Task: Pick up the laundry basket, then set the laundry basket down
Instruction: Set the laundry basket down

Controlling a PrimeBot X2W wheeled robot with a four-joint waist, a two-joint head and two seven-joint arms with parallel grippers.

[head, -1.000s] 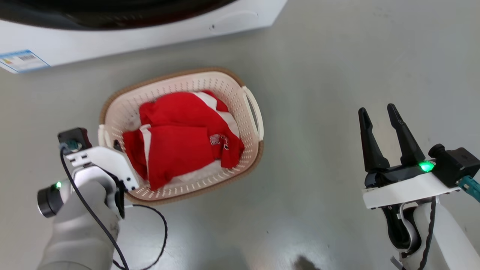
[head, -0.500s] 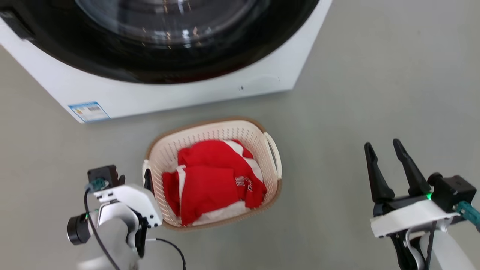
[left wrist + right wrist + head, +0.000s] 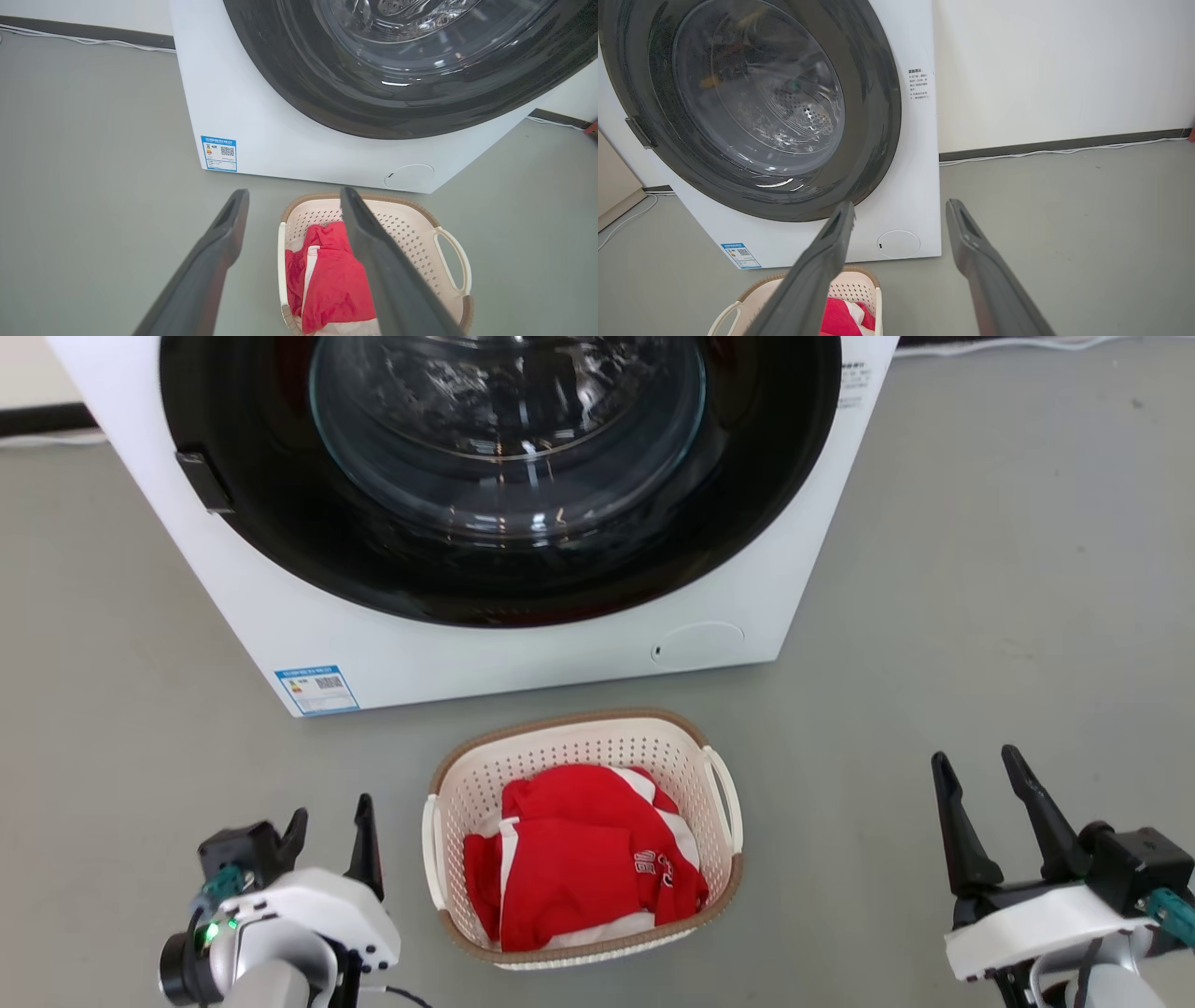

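Left gripper [image 3: 330, 812]: the two dark fingers are held wide apart and nothing is gripped between them.
Right gripper [image 3: 975, 761]: the fingers are likewise spread wide, with nothing held.
Laundry basket [image 3: 579, 751]: it is set on the floor [image 3: 952, 579] between the two grippers, close to the left gripper on that gripper's right, and well apart from the right gripper on that gripper's left. It is touched by neither.
Basket handle [image 3: 726, 795]: a white loop is seen on the side turned toward the right gripper; the opposite handle is seen on the side nearest the left gripper.
Contents: a red garment [image 3: 579, 859] with white stripes is heaped inside the basket, below the brown rim.
Washer [image 3: 523, 653]: a white machine is placed beyond the fingertips of both grippers, just behind the basket, apart from it. Its round, dark-rimmed glass door [image 3: 504, 420] is turned toward the grippers.
Sticker [image 3: 317, 689]: a blue-edged label is fixed low on the washer front, ahead of the left gripper.
Left wrist view: the basket is seen just past the fingertips, partly crossed by the right-hand finger.
Right wrist view: the basket rim is seen below and left of the fingers; the washer is seen ahead, to the left.
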